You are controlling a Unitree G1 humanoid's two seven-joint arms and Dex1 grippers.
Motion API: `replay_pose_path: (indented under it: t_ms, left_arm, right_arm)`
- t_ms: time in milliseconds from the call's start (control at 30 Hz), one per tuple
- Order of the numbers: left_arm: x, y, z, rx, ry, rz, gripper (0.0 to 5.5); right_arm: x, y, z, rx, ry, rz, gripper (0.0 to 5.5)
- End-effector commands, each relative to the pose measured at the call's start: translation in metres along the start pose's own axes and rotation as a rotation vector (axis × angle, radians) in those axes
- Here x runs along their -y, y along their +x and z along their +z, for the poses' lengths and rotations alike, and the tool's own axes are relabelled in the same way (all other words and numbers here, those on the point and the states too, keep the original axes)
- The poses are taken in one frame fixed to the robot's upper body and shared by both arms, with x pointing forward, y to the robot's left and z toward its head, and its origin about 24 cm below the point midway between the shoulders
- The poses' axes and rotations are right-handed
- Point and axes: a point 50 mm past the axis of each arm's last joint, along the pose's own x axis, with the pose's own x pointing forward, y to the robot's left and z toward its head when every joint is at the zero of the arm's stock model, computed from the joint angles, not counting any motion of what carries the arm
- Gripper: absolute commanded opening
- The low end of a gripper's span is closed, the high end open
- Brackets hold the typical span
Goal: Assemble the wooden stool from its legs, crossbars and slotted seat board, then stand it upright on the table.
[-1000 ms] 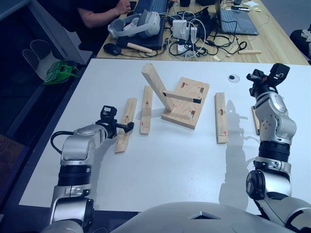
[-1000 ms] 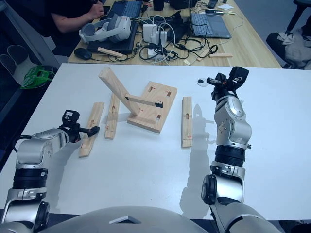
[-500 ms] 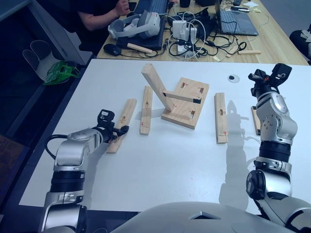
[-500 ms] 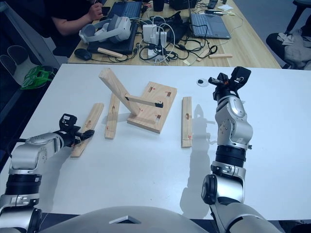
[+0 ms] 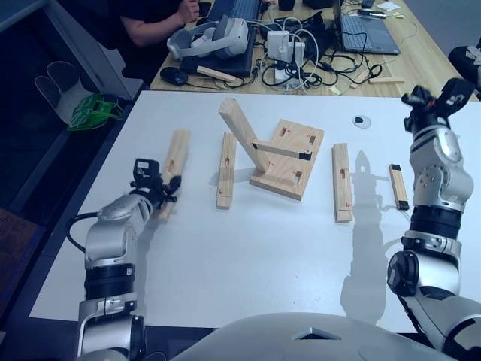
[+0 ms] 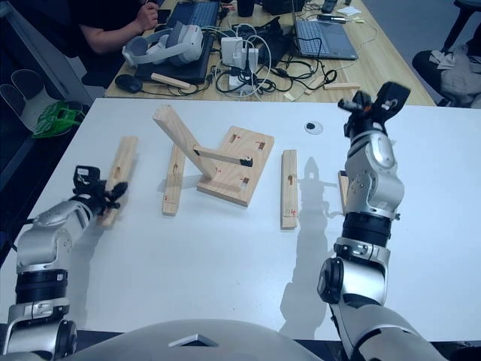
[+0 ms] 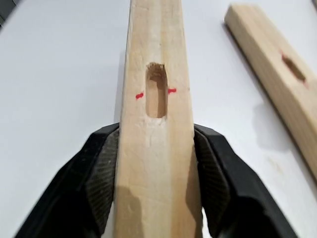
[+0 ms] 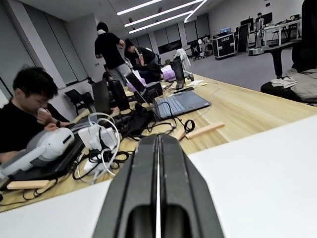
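Left gripper (image 7: 157, 163): clamped on a slotted leg (image 7: 157, 59), one pad on each side, just below the slot with the little red marks.
Where that leg is: middle left of the head view, near the left edge of the table (image 5: 248, 256). Can't tell if it's lifted or resting on the surface.
Right gripper (image 8: 157, 188): fingers pressed together with nothing between them, held up high at the upper right of the head view.
Seat board (image 5: 291, 162): lying dead centre of the frame with its slots facing up.
Fitted leg (image 5: 239, 129): sticks up from the left side of the seat board, leaning toward the upper left.
Fitted crossbar (image 5: 279, 148): runs from that leg out over the board, dark tip at its right end. No way to tell how snugly either joint is seated.
Loose leg (image 5: 225, 170): flat on the table just left of the board.
Other loose leg (image 5: 342, 192): flat on the table right of the board.
Short crossbar (image 5: 397, 186): further right again, lying near the right arm.
Done so far: looks like just one leg and one crossbar are on, so pretty early days.
Still to do: by the look of it, the gripped leg, both loose legs and the short crossbar all need fitting, then the whole thing has to be flipped to stand upright.
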Motion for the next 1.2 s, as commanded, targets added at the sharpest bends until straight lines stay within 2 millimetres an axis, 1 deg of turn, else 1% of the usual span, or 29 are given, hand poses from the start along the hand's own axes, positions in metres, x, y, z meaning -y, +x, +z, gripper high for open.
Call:
replay_pose_path:
  t_ms: [33,67,100,133,200,267,333,400,433,500,533,667,833,1000,1167,1200]
  left_arm:
    - [-0.009,0.003,0.070,0.307,0.035,0.074,2.08]
    - [-0.010,0.001,0.089,0.390,0.048,0.085,2.08]
    - [-0.009,-0.002,0.115,0.497,0.084,0.090,2.08]
    - [-0.008,-0.006,0.136,0.584,0.117,0.086,2.08]
    - [0.000,-0.016,0.175,0.736,0.186,0.042,2.08]
    - [0.017,-0.024,0.206,0.858,0.307,-0.049,2.08]
    - [0.040,-0.032,0.223,0.957,0.444,-0.157,2.08]
    - [0.064,-0.037,0.225,1.015,0.543,-0.273,2.08]
    - [0.075,-0.038,0.221,1.028,0.588,-0.333,2.08]
    - [0.090,-0.038,0.211,1.034,0.653,-0.419,2.08]
    - [0.094,-0.038,0.207,1.034,0.668,-0.447,2.08]
    - [0.104,-0.041,0.200,1.048,0.687,-0.531,2.08]
    - [0.116,-0.045,0.189,1.041,0.727,-0.624,2.08]
    - [0.129,-0.050,0.180,1.039,0.747,-0.680,2.08]
    - [0.135,-0.052,0.178,1.048,0.762,-0.699,2.08]
    - [0.137,-0.052,0.178,1.050,0.761,-0.702,2.08]
  right_arm:
    - [-0.030,0.013,0.051,0.107,0.028,0.168,0.00]
    - [-0.041,0.013,0.060,0.114,0.045,0.237,0.00]
    - [-0.056,0.011,0.066,0.106,0.073,0.345,0.22]
    - [-0.068,0.007,0.071,0.094,0.101,0.445,0.35]
    - [-0.092,-0.006,0.075,0.064,0.157,0.655,0.66]
    - [-0.107,-0.020,0.075,0.027,0.242,0.813,1.04]
    - [-0.121,-0.033,0.076,0.006,0.335,0.942,1.41]
    - [-0.131,-0.041,0.076,-0.013,0.413,1.028,1.82]
    - [-0.135,-0.045,0.075,-0.026,0.441,1.060,1.95]
    - [-0.142,-0.053,0.072,-0.054,0.482,1.119,2.31]
    - [-0.144,-0.057,0.071,-0.067,0.500,1.146,2.41]
    - [-0.150,-0.066,0.070,-0.092,0.539,1.202,3.18]
    - [-0.154,-0.066,0.075,-0.070,0.565,1.193,4.10]
    - [-0.161,-0.065,0.078,-0.056,0.585,1.188,4.14]
    - [-0.160,-0.064,0.076,-0.069,0.592,1.172,3.12]
    - [-0.160,-0.063,0.075,-0.068,0.593,1.160,3.01]
